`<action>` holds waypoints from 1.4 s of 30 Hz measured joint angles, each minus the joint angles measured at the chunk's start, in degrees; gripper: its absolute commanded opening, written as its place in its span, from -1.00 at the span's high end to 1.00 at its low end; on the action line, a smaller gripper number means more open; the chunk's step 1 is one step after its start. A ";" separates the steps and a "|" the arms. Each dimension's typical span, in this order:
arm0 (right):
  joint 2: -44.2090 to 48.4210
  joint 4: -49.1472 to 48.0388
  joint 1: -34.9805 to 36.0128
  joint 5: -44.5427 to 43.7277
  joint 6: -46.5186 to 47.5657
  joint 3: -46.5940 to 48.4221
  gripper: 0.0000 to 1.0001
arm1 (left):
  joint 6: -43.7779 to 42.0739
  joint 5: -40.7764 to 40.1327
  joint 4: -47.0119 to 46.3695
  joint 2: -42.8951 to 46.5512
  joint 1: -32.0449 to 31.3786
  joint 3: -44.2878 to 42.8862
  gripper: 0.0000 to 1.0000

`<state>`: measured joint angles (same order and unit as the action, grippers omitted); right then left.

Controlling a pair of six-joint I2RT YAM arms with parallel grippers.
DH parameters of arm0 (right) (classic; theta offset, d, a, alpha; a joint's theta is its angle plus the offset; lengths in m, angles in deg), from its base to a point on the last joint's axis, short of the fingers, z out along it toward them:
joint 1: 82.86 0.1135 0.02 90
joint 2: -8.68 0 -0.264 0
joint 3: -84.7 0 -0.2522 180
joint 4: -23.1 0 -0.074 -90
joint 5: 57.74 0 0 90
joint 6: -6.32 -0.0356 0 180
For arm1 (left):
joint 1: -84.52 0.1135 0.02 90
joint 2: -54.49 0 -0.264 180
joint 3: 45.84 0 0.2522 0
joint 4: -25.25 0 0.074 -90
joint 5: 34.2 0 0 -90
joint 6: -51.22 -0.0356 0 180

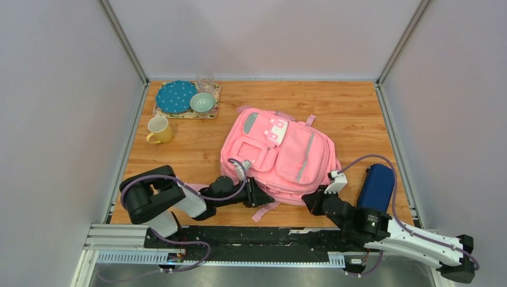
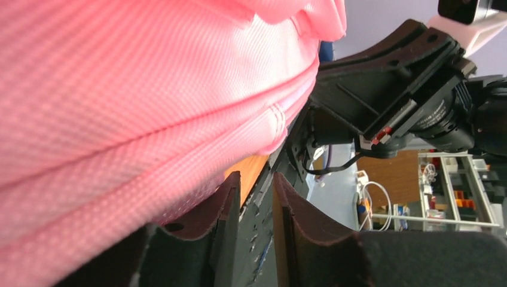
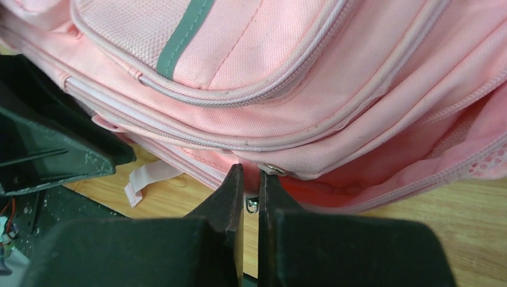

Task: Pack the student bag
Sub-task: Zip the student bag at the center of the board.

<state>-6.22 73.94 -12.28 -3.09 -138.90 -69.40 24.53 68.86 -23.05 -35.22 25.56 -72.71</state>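
Observation:
The pink student bag [image 1: 281, 155] lies flat in the middle of the wooden table, patch side up. My right gripper [image 1: 308, 200] is at its near edge. In the right wrist view this gripper [image 3: 251, 173] is shut on the small metal zipper pull [image 3: 252, 205] of the bag [image 3: 239, 60], where the zip gapes and shows the pink inside [image 3: 388, 179]. My left gripper [image 1: 261, 197] rests against the bag's near left edge. In the left wrist view its jaws [image 2: 256, 179] stand a little apart with nothing between them, beside the bag's fabric [image 2: 119, 89].
A dark blue case [image 1: 376, 185] lies right of the bag, by the right arm. At the back left a patterned tray [image 1: 186, 113] carries a blue plate [image 1: 176, 97], a green bowl [image 1: 202, 102] and a glass [image 1: 205, 79]. A yellow mug [image 1: 159, 130] stands before it.

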 measured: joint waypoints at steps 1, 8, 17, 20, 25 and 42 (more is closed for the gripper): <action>1.29 -0.04 0.00 0.61 1.20 -0.15 1.00 | 0.68 0.13 -1.29 -0.81 0.26 -0.02 0.27; 2.71 -1.90 -0.20 6.84 9.90 -0.15 1.00 | 3.34 0.37 -5.40 -4.11 1.73 -0.87 0.24; -9.55 -7.21 -0.37 17.44 19.28 2.38 0.87 | 3.74 2.56 -4.33 -5.03 4.13 -1.97 0.24; -13.40 -8.59 -0.39 19.61 21.51 3.41 0.77 | 3.69 3.41 -3.76 -5.16 4.48 -2.08 0.24; -16.74 -9.01 -0.44 24.81 24.50 5.01 0.66 | 3.50 4.04 -3.32 -5.62 4.90 -2.10 0.24; -9.49 -3.96 0.33 23.96 14.53 11.82 0.08 | 3.02 4.94 -2.27 -5.57 5.01 -2.47 0.24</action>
<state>-15.70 69.98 -11.95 20.87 -124.37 -57.57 27.55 73.80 -25.32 -40.79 30.57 -75.18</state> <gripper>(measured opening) 0.441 0.379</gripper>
